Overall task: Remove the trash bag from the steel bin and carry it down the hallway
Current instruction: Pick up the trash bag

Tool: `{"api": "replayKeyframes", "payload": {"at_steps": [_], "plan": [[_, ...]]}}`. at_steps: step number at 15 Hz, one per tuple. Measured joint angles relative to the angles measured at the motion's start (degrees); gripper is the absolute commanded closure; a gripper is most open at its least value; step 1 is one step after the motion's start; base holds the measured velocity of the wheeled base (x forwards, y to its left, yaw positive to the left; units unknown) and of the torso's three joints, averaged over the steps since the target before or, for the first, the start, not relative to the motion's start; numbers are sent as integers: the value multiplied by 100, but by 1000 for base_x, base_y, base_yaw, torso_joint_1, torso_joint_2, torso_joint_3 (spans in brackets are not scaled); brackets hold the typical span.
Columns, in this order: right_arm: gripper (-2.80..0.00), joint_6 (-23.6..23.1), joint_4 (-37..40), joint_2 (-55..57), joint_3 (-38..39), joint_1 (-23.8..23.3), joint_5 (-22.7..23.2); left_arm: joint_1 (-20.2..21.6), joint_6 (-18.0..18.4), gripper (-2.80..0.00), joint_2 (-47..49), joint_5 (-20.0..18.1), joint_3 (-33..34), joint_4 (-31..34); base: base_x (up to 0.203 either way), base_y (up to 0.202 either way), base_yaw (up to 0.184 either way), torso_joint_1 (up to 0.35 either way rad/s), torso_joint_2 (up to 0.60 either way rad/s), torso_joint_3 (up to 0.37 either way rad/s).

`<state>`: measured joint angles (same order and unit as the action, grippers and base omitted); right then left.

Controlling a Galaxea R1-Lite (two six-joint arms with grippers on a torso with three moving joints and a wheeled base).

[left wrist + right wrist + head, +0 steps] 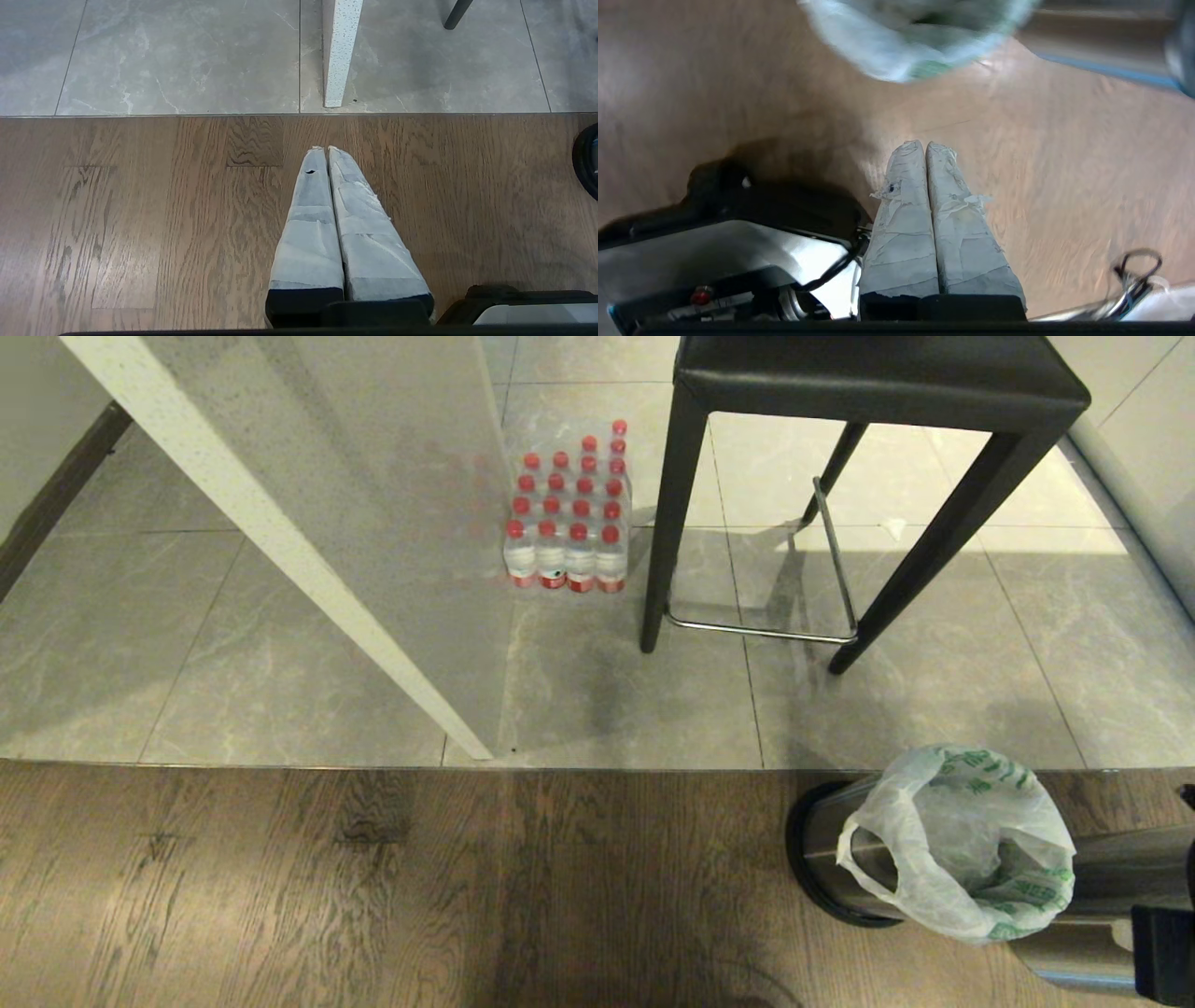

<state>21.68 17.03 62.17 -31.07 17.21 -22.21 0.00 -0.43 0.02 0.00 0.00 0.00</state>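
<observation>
The steel bin (826,845) stands upright on the dark wood floor at the lower right, its black ring base showing at the left. The trash bag (962,845), thin white plastic with green print, lines the bin's open mouth and folds over its rim; how much of it sits inside I cannot tell. My right gripper (926,145) is shut with nothing in it, low over the wood, short of the blurred bag (896,42) and bin (1092,44). A dark part of that arm (1165,952) shows at the frame's edge. My left gripper (326,149) is shut and empty, parked over the wood.
Grey marble-look tiles (233,644) begin just beyond the wood. A black stool (878,378) stands on them behind the bin, beside a wrapped pack of red-capped bottles (569,513). A white speckled panel (308,551) slants across the left. My own base (714,242) sits beside the right gripper.
</observation>
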Motion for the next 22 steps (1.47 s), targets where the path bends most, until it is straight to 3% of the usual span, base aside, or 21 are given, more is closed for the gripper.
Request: {"api": "replayKeyframes", "payload": {"at_steps": [2, 3, 8, 13, 19, 22], "plan": [[0, -12, -486, 520, -97, 245, 0, 0, 2, 0, 0, 0, 0, 0, 0, 0, 0, 0, 0, 0], [-280, -21, -726, 794, -171, 311, 2, 0, 2, 0, 0, 0, 0, 0, 0, 0, 0, 0, 0, 0], [-280, -501, -887, 1722, -371, 609, -149, 0, 3, 0, 0, 0, 0, 0, 0, 0, 0, 0, 0, 0], [-280, -352, -954, 2355, -284, 732, -540, 0, 1, 0, 0, 0, 0, 0, 0, 0, 0, 0, 0, 0], [-280, -181, -2240, 3516, -533, 770, -491, 0, 1, 0, 0, 0, 0, 0, 0, 0, 0, 0, 0, 0], [-280, -309, -2912, 4104, -644, 660, -408, 0, 1, 0, 0, 0, 0, 0, 0, 0, 0, 0, 0, 0]]}}
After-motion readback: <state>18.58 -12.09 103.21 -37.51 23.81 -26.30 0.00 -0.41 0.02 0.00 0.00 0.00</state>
